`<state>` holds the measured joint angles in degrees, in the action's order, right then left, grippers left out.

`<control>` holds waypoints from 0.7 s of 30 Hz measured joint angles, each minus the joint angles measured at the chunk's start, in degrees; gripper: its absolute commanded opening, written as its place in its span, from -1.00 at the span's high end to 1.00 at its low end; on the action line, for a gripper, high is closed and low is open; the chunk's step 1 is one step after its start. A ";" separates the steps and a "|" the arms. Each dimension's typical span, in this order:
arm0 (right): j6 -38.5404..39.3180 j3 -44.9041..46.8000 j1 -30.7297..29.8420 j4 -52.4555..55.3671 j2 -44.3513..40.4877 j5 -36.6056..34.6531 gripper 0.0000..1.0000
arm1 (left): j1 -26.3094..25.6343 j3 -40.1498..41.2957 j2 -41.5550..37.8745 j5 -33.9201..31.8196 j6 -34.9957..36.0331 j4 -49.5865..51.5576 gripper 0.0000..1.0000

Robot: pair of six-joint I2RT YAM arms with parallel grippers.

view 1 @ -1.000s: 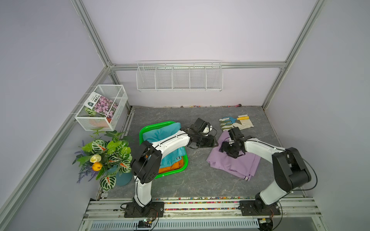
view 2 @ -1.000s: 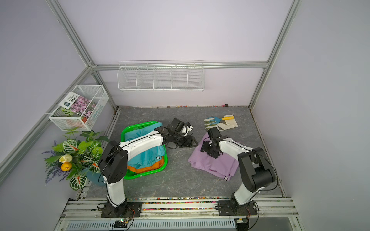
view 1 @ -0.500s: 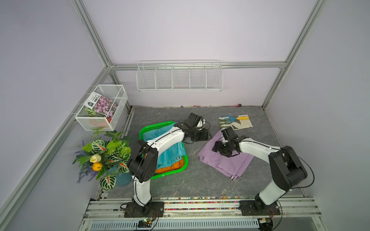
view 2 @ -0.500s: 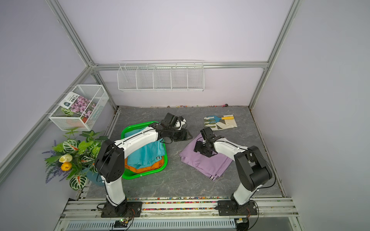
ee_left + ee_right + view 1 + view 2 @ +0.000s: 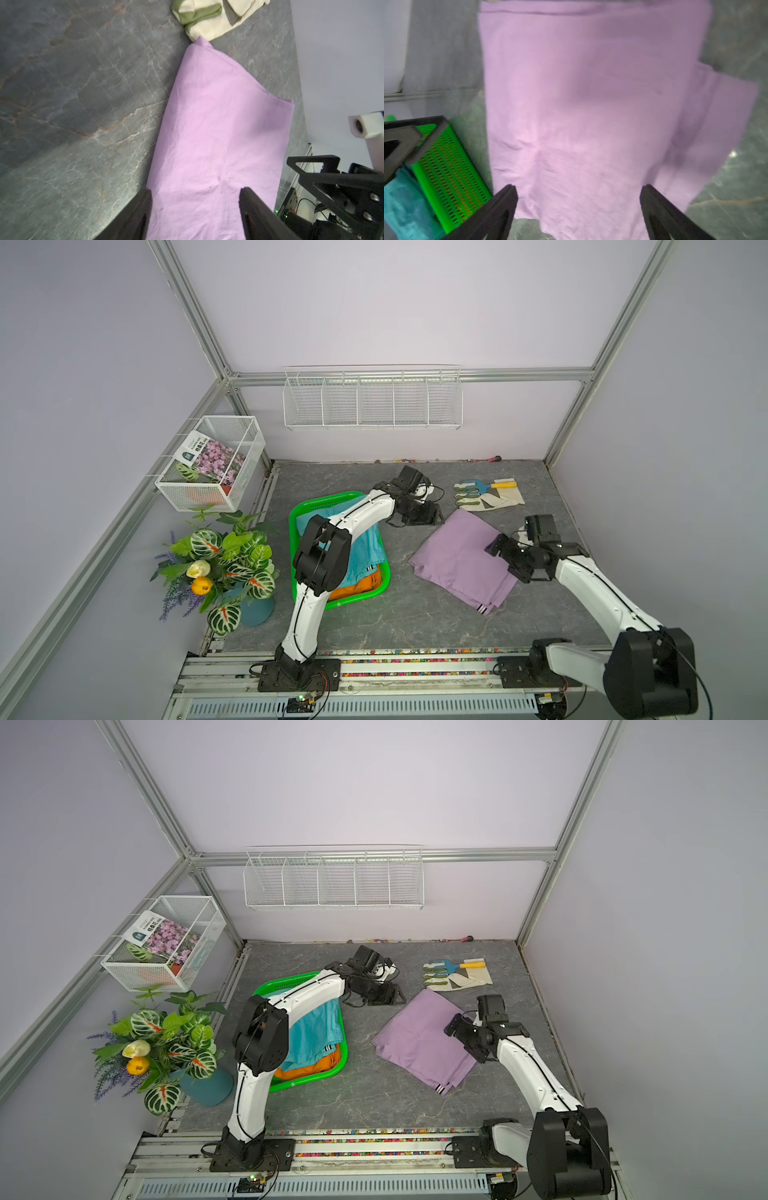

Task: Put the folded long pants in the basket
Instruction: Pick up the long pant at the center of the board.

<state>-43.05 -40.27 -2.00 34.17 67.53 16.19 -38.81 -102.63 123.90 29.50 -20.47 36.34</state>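
Observation:
The lilac folded long pants (image 5: pixel 459 562) (image 5: pixel 419 1042) lie flat on the grey table to the right of the basket, striped cuff toward the front. My left gripper (image 5: pixel 433 516) (image 5: pixel 195 199) is open at their far left corner, with lilac cloth under its gap. Over their right edge my right gripper (image 5: pixel 503 561) (image 5: pixel 578 197) stands wide open and holds nothing. The green basket (image 5: pixel 296 531) (image 5: pixel 309 1082) holds teal pants (image 5: pixel 365 547) on top of orange pants (image 5: pixel 357 590). Part of the basket wall (image 5: pixel 446 166) shows in the right wrist view.
Pale work gloves (image 5: pixel 492 501) with a blue and yellow hand rake (image 5: pixel 484 485) lie just behind the lilac pants. A potted plant (image 5: pixel 220 560) stands left of the basket. White wire baskets (image 5: pixel 372 400) (image 5: pixel 212 466) hang on the walls.
The lilac pants slid a little left toward the basket. My right gripper then opened wide and drew back to their right edge. The left gripper shifted slightly.

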 measured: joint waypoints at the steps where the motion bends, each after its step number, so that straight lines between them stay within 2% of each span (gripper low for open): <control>1: 0.33 1.62 0.76 0.66 -0.66 0.46 -0.94 | -0.26 0.00 0.02 0.11 0.11 0.28 -0.43; 8: 0.39 9.07 2.43 0.42 -6.56 3.43 -0.93 | -3.76 -0.92 1.81 -2.14 1.51 3.39 -0.42; 13: 0.50 9.64 2.80 1.29 -8.63 2.86 -0.94 | -5.62 -0.98 4.81 -5.35 1.53 5.55 -0.42; 19: 0.31 12.46 3.17 -3.28 -5.07 4.55 -0.94 | -5.27 -0.96 4.92 -7.43 1.46 6.27 -0.42; 21: -0.24 12.37 3.43 -7.87 -3.13 6.51 -0.93 | -5.18 -0.96 4.92 -7.63 1.46 6.45 -0.42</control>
<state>-43.29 -27.90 1.43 26.30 64.40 22.70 -43.99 -103.59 128.81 21.87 -19.00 42.78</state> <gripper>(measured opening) 0.967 0.712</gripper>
